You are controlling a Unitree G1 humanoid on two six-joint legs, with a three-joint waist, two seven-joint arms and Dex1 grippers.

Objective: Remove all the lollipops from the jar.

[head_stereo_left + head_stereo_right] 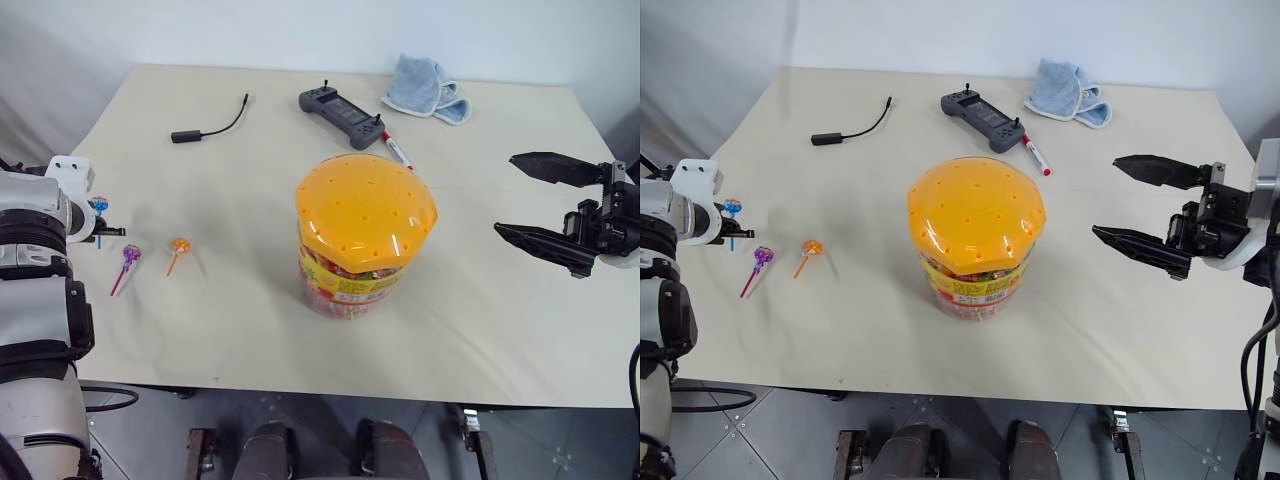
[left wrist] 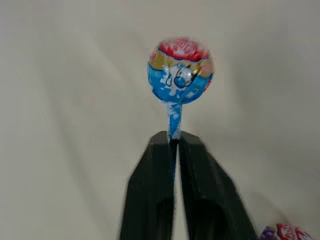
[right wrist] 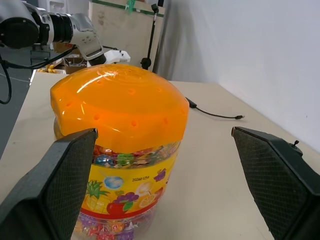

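The left gripper (image 2: 173, 142), at frame's left edge, pinches the blue lollipop (image 2: 180, 71) by its stick; released carelessly, it could roll onto the purple lollipop (image 1: 131, 254).

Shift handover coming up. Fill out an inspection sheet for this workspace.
Surface: beige table, bare around the items.
Job's things: jar upright at centre, orange lid on; purple lollipop and orange lollipop lying on the table to its left; blue lollipop held by its stick.
Clutter: game controller, red-capped marker, blue cloth at the far edge.
Grippers: left gripper shut on the blue lollipop; right gripper open beside the jar.
Cables: black cable at far left.
Surroundings: white wall.
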